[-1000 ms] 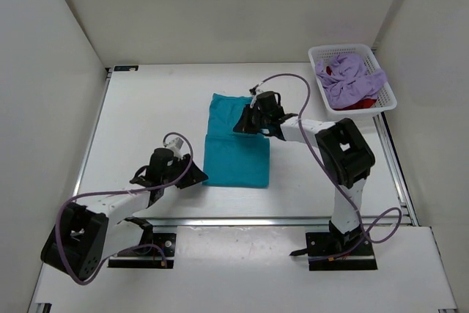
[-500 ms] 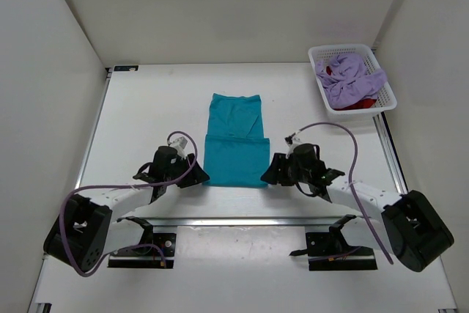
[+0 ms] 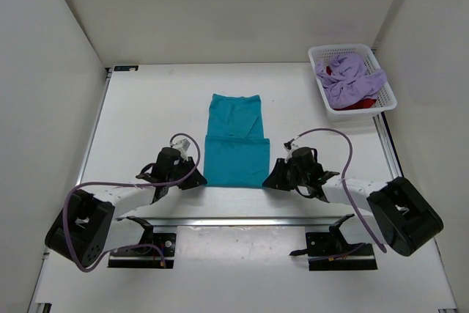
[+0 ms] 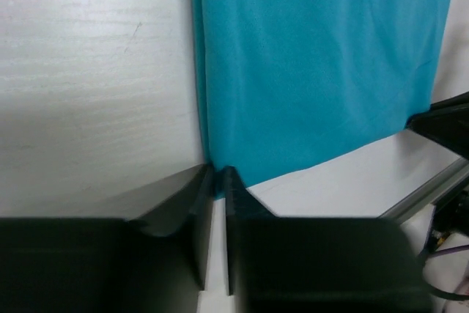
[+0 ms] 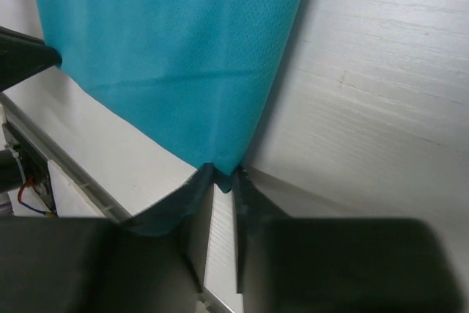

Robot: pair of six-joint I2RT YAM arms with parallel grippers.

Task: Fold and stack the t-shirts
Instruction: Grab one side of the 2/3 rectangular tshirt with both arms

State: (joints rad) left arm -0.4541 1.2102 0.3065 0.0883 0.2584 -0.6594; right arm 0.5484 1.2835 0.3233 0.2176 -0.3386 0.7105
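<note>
The teal t-shirt [image 3: 234,144] lies flat in the middle of the table, its near half doubled over. My left gripper [image 3: 196,179] sits at its near left corner. In the left wrist view the jaws [image 4: 218,174] are narrowed onto that corner of the teal cloth [image 4: 315,64]. My right gripper [image 3: 268,179] sits at the near right corner. The right wrist view shows its jaws [image 5: 224,177] pinching the tip of the teal cloth [image 5: 176,42]. The lavender t-shirt [image 3: 350,78] and the deep red t-shirt [image 3: 359,104] are bundled in the basket.
A white mesh basket [image 3: 315,53] stands at the far right corner of the table. A metal rail [image 3: 242,219] runs along the near edge just behind both grippers. White walls close in the table on three sides.
The right arm swung from the shirt's far part back to its near right corner. Both grippers have closed down onto the near corners. The left gripper barely moved across the table.
</note>
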